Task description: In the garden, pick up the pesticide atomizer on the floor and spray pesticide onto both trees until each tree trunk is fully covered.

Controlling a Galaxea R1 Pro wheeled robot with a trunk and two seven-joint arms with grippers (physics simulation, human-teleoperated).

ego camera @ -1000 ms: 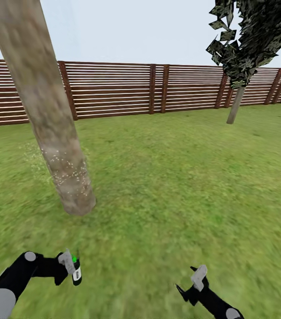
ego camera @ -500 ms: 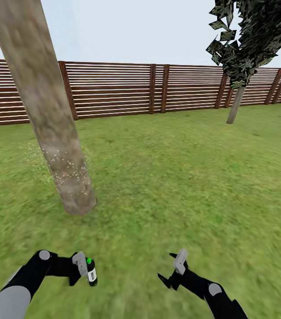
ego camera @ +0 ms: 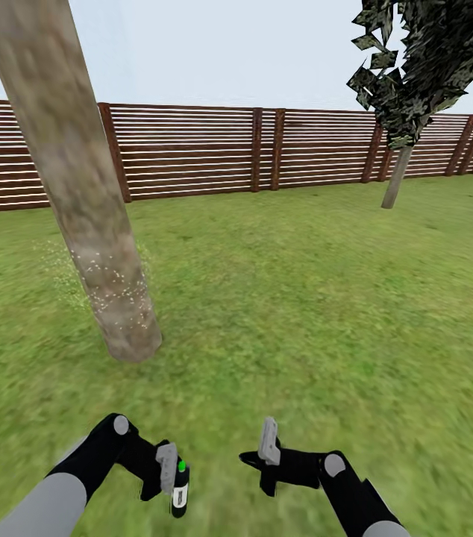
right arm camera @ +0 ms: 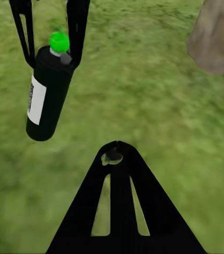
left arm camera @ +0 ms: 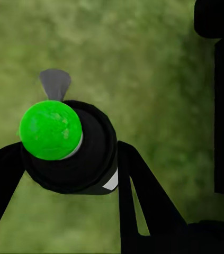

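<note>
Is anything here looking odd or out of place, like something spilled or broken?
Only one thing stands out: pale specks dust the lower part of the near tree trunk and the grass beside it. The left gripper holds the pesticide atomizer upright, and it looks undamaged.

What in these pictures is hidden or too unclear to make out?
- Near tree trunk: its crown is cut off by the head view's top edge.
- Atomizer: label print too small in the right wrist view.
- Right pincer: seen end-on in the right wrist view, open or shut unclear.
</note>
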